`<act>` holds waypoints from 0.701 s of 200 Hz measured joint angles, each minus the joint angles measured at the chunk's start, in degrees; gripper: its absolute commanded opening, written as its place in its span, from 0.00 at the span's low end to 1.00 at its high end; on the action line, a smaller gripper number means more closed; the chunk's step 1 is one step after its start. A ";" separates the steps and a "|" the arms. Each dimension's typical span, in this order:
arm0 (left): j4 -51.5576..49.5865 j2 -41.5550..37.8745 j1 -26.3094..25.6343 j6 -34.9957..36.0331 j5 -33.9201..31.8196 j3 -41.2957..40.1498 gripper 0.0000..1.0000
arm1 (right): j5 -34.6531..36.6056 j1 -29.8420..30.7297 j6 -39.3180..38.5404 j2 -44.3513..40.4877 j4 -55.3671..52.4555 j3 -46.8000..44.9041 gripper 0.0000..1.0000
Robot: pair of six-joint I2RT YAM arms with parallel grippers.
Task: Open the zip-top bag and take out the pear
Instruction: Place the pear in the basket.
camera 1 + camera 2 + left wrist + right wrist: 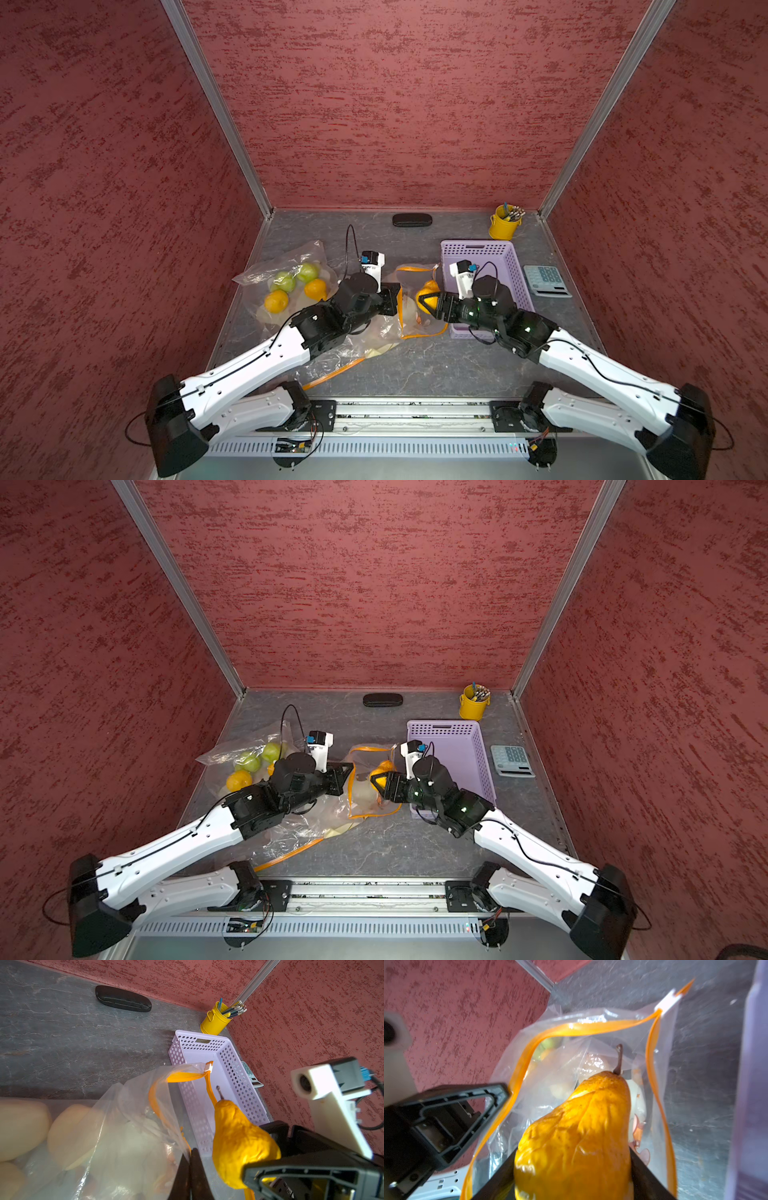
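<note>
The clear zip-top bag [409, 318] [362, 798] with an orange zip strip lies mid-table, its mouth wide open. My left gripper [397, 296] [347, 774] [191, 1154] is shut on the bag's edge by the orange strip. The yellow-orange pear [428, 291] [380, 771] [577, 1136] sits between the fingers of my right gripper [433, 305] [383, 786] [573, 1159], which is shut on its wide end. In the left wrist view the pear [239, 1142] hangs just outside the bag's mouth, stem pointing away. The white slider [668, 1002] sits at the strip's far end. Pale items remain inside.
A purple perforated basket [494, 253] stands right behind my right gripper. A calculator [546, 280], a yellow cup of pens [503, 226] and a black case [412, 219] lie further back. Another clear bag with green and orange fruit [291, 278] lies at the left.
</note>
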 measured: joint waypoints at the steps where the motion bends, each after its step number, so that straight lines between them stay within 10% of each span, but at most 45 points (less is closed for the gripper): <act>1: 0.00 0.00 0.00 0.02 0.00 0.00 0.00 | 0.17 -0.15 -0.09 -0.07 -0.28 0.15 0.56; 75: 0.81 0.13 -1.27 -0.09 1.40 -0.39 0.00 | 6.80 -19.28 -2.36 4.07 -7.80 1.79 0.61; 140: 2.78 0.13 -2.84 -0.90 2.71 -1.62 0.00 | 6.67 -29.05 -2.64 10.69 -5.66 -4.66 0.86</act>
